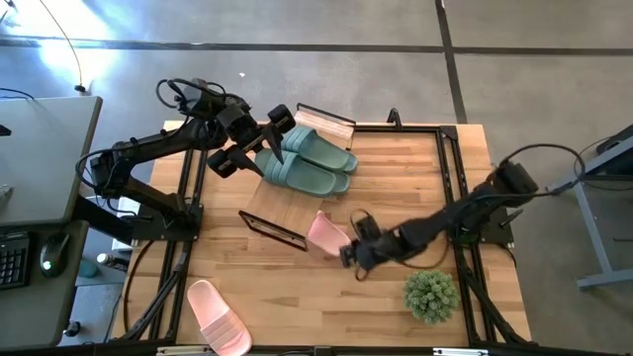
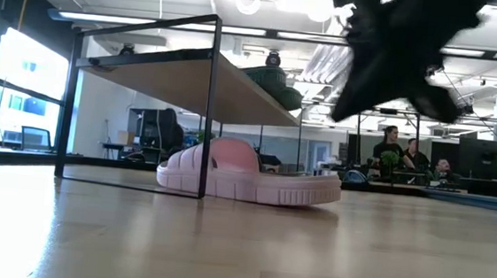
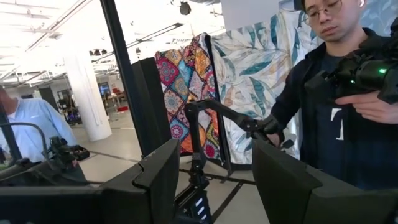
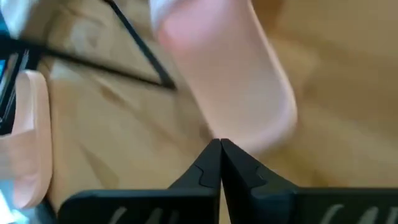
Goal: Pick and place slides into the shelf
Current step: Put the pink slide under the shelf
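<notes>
Pink slide point(image 1: 326, 233) lies just beside closed right gripper point(image 1: 348, 254), under shelf point(image 1: 287, 203).

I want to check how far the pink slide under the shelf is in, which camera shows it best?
The low view: the pink slide shows side-on, whole, under the shelf. The high view shows only its end sticking out by the right gripper. The right wrist view shows it blurred; the left wrist view misses it.

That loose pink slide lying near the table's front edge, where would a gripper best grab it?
Probably by the wide strap of the pink slide, coming straight down from above. It lies sole-down and alone on the table, so the arched strap stands up, giving the fingers something to close around.
</notes>
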